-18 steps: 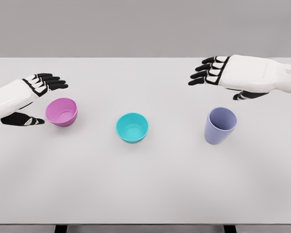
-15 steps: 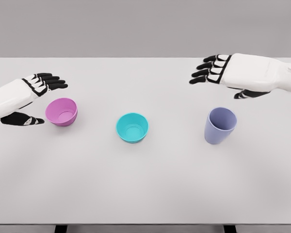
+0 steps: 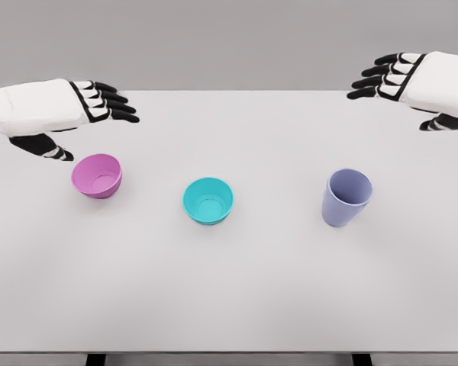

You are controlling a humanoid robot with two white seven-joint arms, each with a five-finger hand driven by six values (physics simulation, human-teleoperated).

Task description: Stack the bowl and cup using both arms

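A pink bowl (image 3: 97, 175) sits on the white table (image 3: 229, 290) at the left. A teal bowl (image 3: 208, 200) stands near the middle, and a lavender cup (image 3: 346, 197) stands upright to the right. My left hand (image 3: 91, 122) hovers above and behind the pink bowl, fingers spread, holding nothing. My right hand (image 3: 401, 95) hangs high at the upper right, well above and behind the cup, fingers also spread and empty.
The table's front edge runs along the bottom of the view, with dark legs (image 3: 96, 358) below it. A plain grey wall lies behind the table.
Both hands have risen. The left hand lifted from beside the pink bowl to above it. The right hand moved up and to the right, away from the cup.
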